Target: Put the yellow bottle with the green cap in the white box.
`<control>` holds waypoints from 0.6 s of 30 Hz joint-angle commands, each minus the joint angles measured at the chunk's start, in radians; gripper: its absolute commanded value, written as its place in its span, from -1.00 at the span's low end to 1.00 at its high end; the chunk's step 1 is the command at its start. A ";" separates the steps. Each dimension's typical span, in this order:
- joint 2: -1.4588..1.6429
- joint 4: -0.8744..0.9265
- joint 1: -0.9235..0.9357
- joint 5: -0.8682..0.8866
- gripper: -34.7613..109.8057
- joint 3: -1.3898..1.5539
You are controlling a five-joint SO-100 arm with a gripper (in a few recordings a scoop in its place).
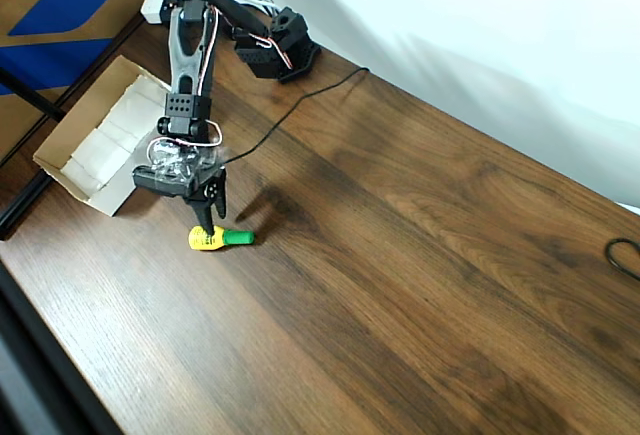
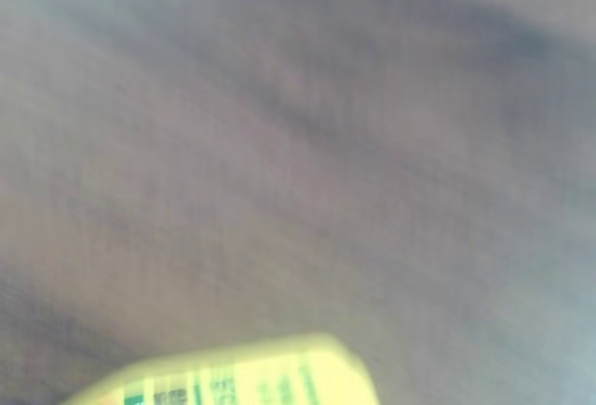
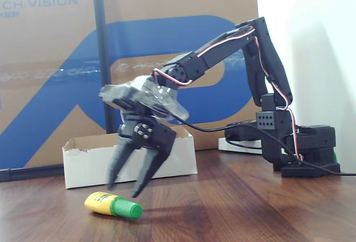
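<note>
Bottle (image 1: 220,240) lay on its side on the desk (image 1: 420,285), near the left edge in the overhead view, cap (image 3: 128,210) pointing right, just beside the box (image 1: 85,140). Reaching looked like the step in hand; next, the gripper (image 3: 127,185) needed to drop and close round the bottle's body. Arm (image 3: 245,58) arched forward from its base, wrist bent down, fingers (image 3: 146,176) spread apart, hovering just above the bottle, holding nothing.

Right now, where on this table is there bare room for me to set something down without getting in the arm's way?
Most of the table is bare wood: the whole stretch right of the yellow bottle out to the black cable loop at the right edge, and the near strip below the bottle. It is crowded at upper left, where the white box, the open gripper and the arm's base cluster.
</note>
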 commanded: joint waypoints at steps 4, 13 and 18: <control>0.017 0.011 -0.032 0.003 -0.15 -0.101; -0.135 0.037 -0.034 -0.017 -0.16 -0.265; -0.195 0.040 -0.014 -0.025 -0.16 -0.295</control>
